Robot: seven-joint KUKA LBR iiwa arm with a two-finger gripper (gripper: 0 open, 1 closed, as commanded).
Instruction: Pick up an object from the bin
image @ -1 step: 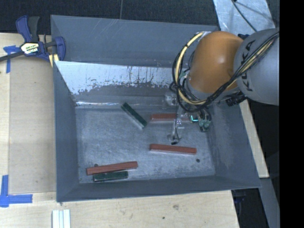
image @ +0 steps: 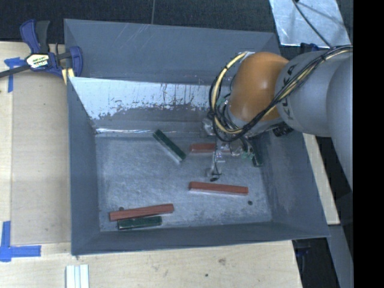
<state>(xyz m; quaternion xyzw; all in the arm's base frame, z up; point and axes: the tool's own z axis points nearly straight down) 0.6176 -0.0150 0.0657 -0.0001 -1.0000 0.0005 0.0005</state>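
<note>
Close by the red-brown bar [image: 218,189] hangs my pincer [image: 214,174], spread or not I cannot tell; seemingly stiff, light; grip mid-length.

A robotics lab or test bench: a grey metal bin [image: 84,161] with scuffed walls sits under a thick grey robot arm [image: 324,95] with an orange cover [image: 255,89] and bundled cables [image: 217,95].

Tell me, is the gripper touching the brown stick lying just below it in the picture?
Cannot tell. In the camera view the gripper ends right at the upper edge of the brown stick, with neither contact nor gap plain.
</note>
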